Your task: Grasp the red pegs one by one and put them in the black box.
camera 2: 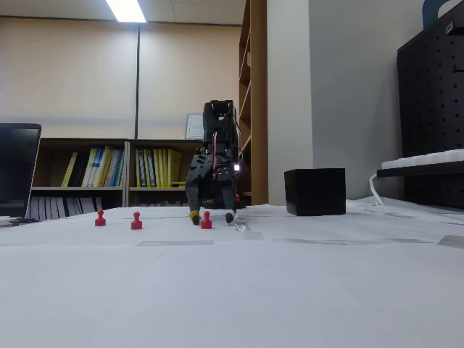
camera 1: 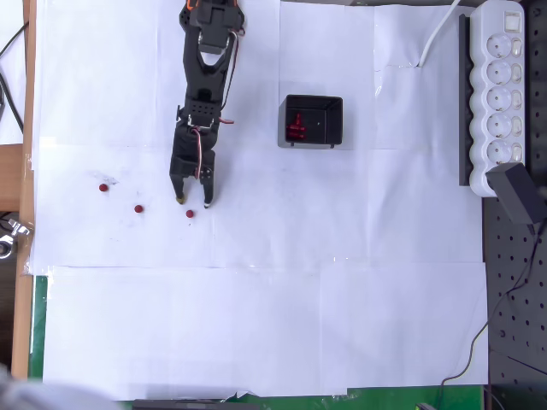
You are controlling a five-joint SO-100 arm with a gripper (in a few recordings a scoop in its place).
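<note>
Three red pegs stand on the white paper: one (camera 1: 103, 187) (camera 2: 100, 218) at the left, one (camera 1: 138, 208) (camera 2: 136, 221) in the middle, and one (camera 1: 190, 213) (camera 2: 206, 220) nearest the arm. My black gripper (camera 1: 193, 202) (camera 2: 211, 216) is open, fingertips low at the table, straddling a spot just behind that nearest peg without touching it. The black box (camera 1: 313, 120) (camera 2: 315, 191) sits to the right of the arm in the overhead view, with several red pegs (camera 1: 297, 126) lying in its left part.
A white power strip (camera 1: 502, 94) on a black rail lies at the right edge, its cable running to the table's back. A black pegboard (camera 1: 513, 307) flanks the right side. Wide bare paper (camera 1: 256, 325) stretches in front of the arm.
</note>
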